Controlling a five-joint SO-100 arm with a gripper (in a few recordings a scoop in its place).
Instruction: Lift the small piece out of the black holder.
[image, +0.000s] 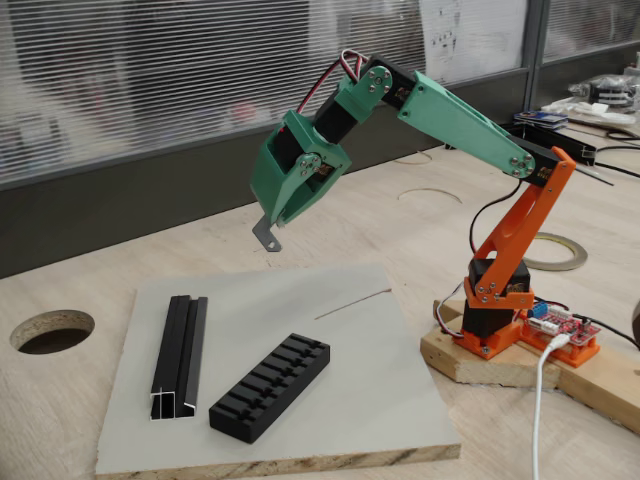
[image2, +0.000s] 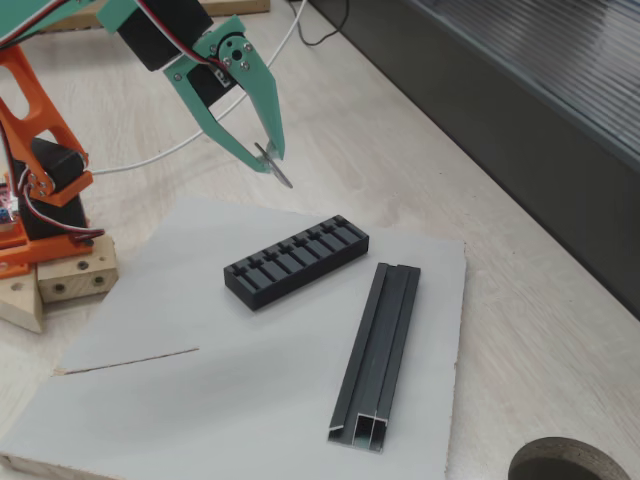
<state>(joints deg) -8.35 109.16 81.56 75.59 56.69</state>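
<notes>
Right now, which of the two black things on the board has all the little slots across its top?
The black holder, the short, wide block nearer the arm's base. The black rail beside it is longer and narrower, with lengthwise grooves and silvery ends.

Wooden table, ribbed translucent panels behind, daylight.

End effector (pinching small piece) above black holder; rail beside

**Around your work area**

You have a grey board on the wooden table, carrying a black rail with silvery cut ends. A round hole opens left of the board; a tape roll lies far right.
</notes>
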